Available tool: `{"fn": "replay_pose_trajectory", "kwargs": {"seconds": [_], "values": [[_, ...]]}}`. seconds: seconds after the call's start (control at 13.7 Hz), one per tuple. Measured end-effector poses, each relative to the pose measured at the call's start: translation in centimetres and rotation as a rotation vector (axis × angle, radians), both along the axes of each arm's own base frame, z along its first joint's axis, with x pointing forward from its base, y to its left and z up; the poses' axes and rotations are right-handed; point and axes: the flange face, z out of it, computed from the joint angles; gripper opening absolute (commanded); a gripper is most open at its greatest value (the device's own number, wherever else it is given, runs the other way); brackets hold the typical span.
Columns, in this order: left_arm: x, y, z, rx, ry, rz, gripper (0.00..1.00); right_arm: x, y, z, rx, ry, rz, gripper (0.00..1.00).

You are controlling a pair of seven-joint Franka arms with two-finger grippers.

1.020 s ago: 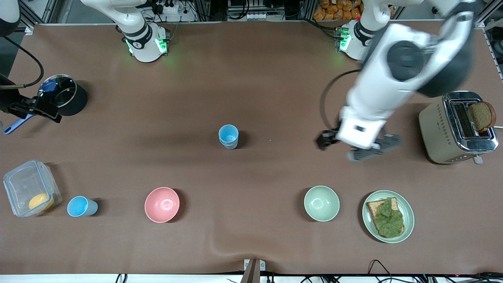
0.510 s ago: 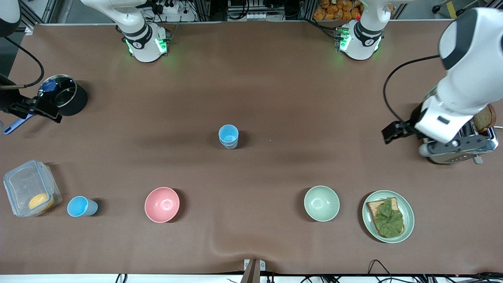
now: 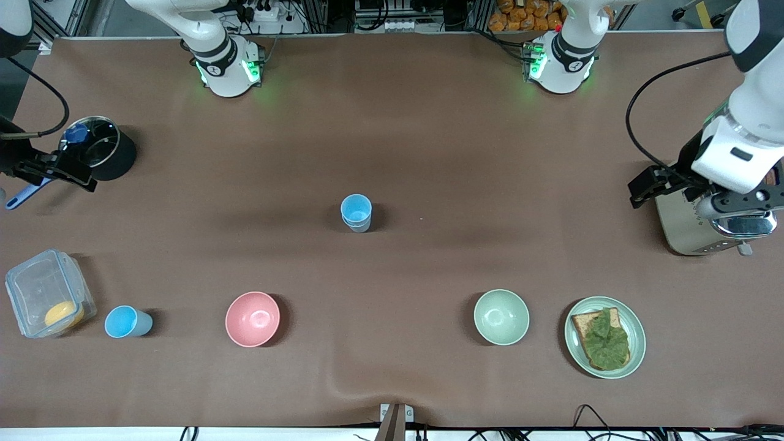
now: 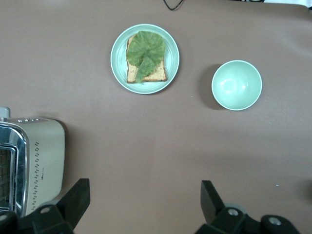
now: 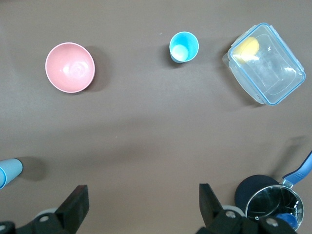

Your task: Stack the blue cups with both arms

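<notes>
Left gripper [image 4: 142, 204] swung away from mid-table to above the toaster [image 3: 704, 226], jaws wide and empty, right gripper [image 5: 141, 204] likewise spread by the pot [image 3: 101, 156], stacked blue cups [image 3: 356, 212] mid-table, lone blue cup [image 3: 125, 322] beside the container [image 3: 46, 300].

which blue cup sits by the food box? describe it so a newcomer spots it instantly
Start at the clear lidded container at the right arm's end of the table. The blue cup stands right beside it, with the pink bowl next along. Unlike the centre blue cup, it is single, not nested.
</notes>
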Motion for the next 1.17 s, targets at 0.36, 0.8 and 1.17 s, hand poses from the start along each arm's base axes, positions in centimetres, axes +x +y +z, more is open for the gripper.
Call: {"fn": "replay_pose_trajectory", "kwargs": {"seconds": [0.36, 0.8, 1.17], "values": [[-1.3, 0.0, 2.2, 0.016, -0.002, -0.072, 1.00, 0.0, 0.0, 0.0, 0.000, 0.000, -0.001, 1.00], [-2.0, 0.9, 2.0, 0.020, 0.071, -0.143, 1.00, 0.0, -0.1, 0.0, 0.000, 0.000, -0.002, 1.00], [-1.8, 3.1, 2.5, -0.056, 0.078, -0.100, 1.00, 0.0, -0.1, 0.0, 0.000, 0.000, -0.003, 1.00]]}}
